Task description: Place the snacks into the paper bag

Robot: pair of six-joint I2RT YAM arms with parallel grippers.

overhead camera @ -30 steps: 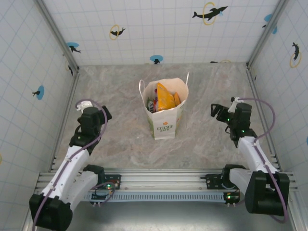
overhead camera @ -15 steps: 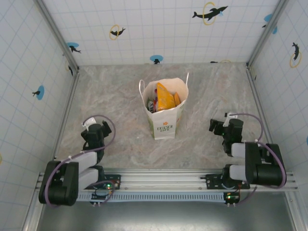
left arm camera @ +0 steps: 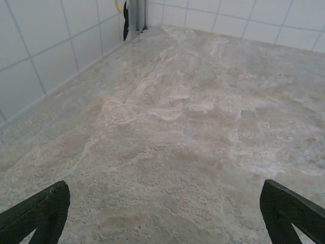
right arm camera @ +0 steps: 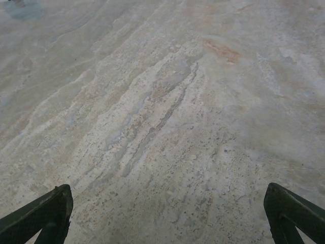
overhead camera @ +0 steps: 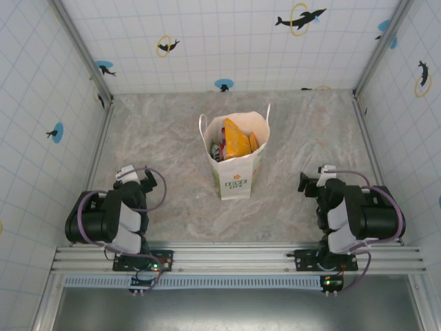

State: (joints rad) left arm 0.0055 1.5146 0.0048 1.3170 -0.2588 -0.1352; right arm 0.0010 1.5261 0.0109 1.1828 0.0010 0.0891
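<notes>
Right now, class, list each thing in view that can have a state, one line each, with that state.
paper bag: upright, mouth open.
snacks: inside the bag, an orange packet uppermost.
left hand: open, holding nothing.
right hand: open, holding nothing.

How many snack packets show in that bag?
3: a large shiny orange packet mid-mouth of the cream paper bag, a smaller orange packet to its right, a pale packet to its left. Others may be hidden.
</notes>
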